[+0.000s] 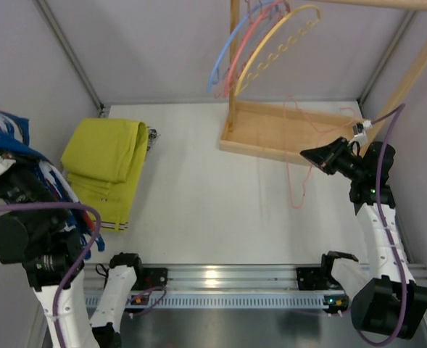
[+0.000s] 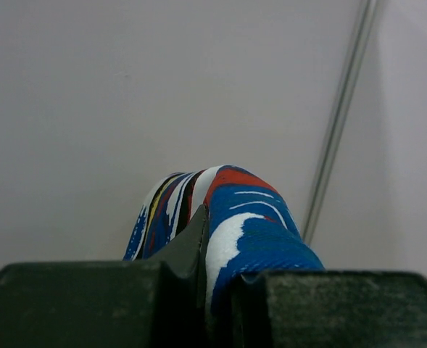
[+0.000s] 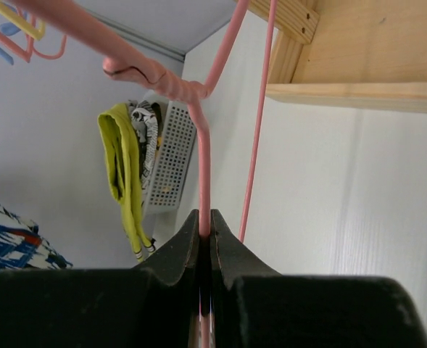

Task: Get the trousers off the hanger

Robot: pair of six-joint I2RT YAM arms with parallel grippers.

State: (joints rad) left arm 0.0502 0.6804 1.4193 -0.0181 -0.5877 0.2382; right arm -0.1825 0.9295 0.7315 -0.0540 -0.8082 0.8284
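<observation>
Your left tool (image 2: 203, 233) is pressed together on a fold of the trousers (image 2: 251, 217), and the blue cloth with its white and red patches bulges up between and past the fingers. From above, you can see the trousers bunched around that tool at the far left edge, beside the yellow folded garment (image 1: 104, 163) lying on the counter (image 1: 220, 210). Your right tool (image 3: 204, 221) is pinching the thin pink wire of the hanger (image 3: 202, 152) just below its twisted neck. That hanger sits at the right side of the counter, in front of the wooden rack (image 1: 271, 148), with its wire running down past the rack's base. No cloth is on the hanger, and the trousers are well apart from it, across the counter. A yellow hanger (image 1: 271, 43) and a blue hanger (image 1: 224, 51) hang on the rack.
</observation>
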